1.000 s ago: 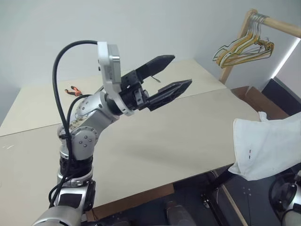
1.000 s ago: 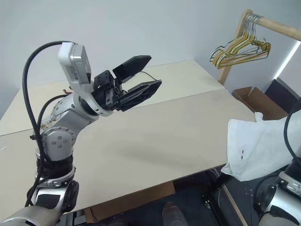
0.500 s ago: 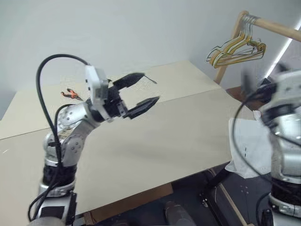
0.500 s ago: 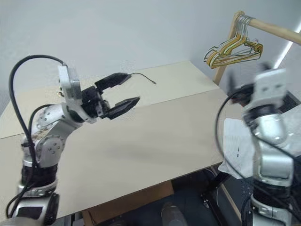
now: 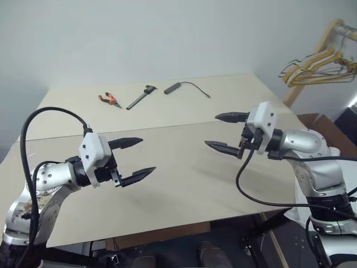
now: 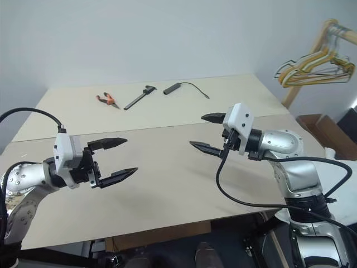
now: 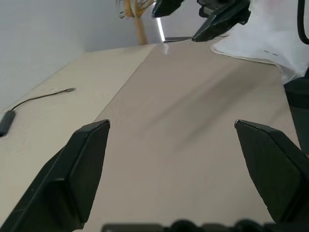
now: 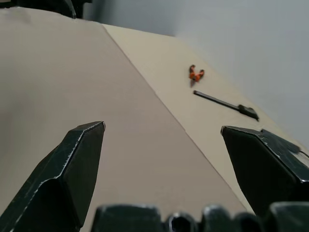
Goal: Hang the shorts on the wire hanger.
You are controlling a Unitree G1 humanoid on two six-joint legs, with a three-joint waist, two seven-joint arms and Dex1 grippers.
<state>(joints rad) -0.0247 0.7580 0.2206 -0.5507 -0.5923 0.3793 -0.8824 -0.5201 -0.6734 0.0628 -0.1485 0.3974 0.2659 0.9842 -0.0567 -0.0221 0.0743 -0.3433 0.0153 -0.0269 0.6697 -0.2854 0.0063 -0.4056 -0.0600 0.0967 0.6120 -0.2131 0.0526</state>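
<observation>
My left tool (image 5: 136,157) and my right tool (image 5: 223,132) both hover over the beige worktop (image 5: 178,184), fingers spread wide, nothing in either, tips facing each other. The shorts (image 7: 270,34) lie white at the worktop's far edge behind my right tool, seen from my left wrist. Orange-handled pliers (image 5: 109,99), a black caliper (image 5: 141,95) and a corded black device (image 5: 173,87) lie at the back. I can read no writing anywhere.

The two head views look down from above at the same table (image 5: 184,173) and both arms. Each wrist view sits low and close over the table, looking across it toward the other arm. All four share the tabletop.
</observation>
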